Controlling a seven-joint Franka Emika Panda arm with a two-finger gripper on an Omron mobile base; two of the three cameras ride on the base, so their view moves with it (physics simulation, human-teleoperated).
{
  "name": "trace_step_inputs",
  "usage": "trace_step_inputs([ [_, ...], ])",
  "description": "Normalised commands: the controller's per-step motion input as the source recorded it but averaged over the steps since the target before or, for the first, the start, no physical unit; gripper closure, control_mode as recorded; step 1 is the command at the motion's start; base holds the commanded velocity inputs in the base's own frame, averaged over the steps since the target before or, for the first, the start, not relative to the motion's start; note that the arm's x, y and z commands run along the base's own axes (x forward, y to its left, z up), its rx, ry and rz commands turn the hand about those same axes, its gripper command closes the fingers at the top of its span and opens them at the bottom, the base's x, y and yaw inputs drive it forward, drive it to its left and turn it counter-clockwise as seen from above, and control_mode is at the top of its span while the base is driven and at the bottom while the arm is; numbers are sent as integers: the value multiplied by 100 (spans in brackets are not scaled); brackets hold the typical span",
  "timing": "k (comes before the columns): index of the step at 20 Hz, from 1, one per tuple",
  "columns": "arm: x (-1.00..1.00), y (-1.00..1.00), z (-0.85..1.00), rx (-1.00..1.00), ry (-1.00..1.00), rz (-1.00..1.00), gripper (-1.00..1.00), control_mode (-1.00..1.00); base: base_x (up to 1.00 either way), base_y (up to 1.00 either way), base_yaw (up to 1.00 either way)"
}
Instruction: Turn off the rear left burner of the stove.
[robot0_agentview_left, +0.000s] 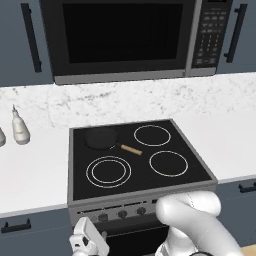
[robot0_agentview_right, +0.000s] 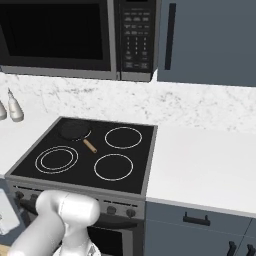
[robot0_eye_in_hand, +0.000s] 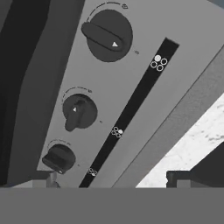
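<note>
We hover low before the stove (robot0_agentview_left: 145, 187) front panel, fingers (robot0_eye_in_hand: 177, 178) spread wide, empty. The rear left burner (robot0_agentview_left: 101, 138) lies under the skillet (robot0_agentview_left: 105, 138). Its knob (robot0_eye_in_hand: 107, 36) looks rigid and smooth: pinch the raised ridge across its flanks.

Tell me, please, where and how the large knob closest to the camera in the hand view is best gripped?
Grip the raised bar across the large knob, one finger on each long flat side. Come straight at the stove's front panel, since the knob faces outward from it. The round rim would likely slip; the bar gives flat faces for turning. The open tool seems to need rolling to straddle the slanted bar.
</note>
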Motion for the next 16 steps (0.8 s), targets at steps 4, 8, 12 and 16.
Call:
trace_step_inputs([
  [4, 21, 0, -34, 5, -8, 0, -100, -100, 0, 0, 0],
  [8, 28, 0, -31, 0, -9, 0, -100, -100, 0, 0, 0],
  [12, 27, -1, -23, 0, -8, 0, -100, -100, 0, 0, 0],
  [16, 21, 0, -22, 1, -2, 0, -100, -100, 0, 0, 0],
])
